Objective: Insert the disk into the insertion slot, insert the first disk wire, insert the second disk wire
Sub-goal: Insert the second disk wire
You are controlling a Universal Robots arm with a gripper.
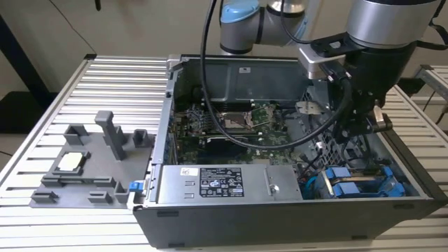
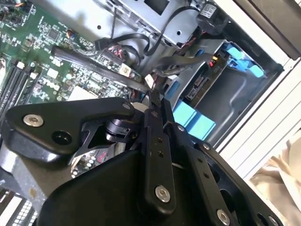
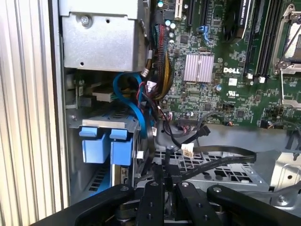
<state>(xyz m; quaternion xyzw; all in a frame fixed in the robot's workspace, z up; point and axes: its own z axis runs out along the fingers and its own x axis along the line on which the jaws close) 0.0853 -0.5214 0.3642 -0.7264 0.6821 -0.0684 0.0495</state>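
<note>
— Reaching down into the open dark grey computer case (image 1: 280,220), is the silver robot arm (image 1: 385,21) upright?

— Yes; its black gripper (image 1: 353,128) hangs over the dark grey perforated sheet-metal insertion slot (image 1: 364,168), fingers (image 2: 157,141) pinched together on a thin black wire (image 3: 221,157).

— How many drives?

— One silver-grey disk in a bright blue plastic carrier (image 1: 357,184), seated in the slot, two blue tabs (image 3: 106,146) showing.

— Around it?

— From the exterior view's left: grey plastic fixture (image 1: 91,163), green motherboard (image 1: 231,131), silver stickered box (image 1: 224,184). Loose cables (image 3: 150,103) crowd the slot.
</note>
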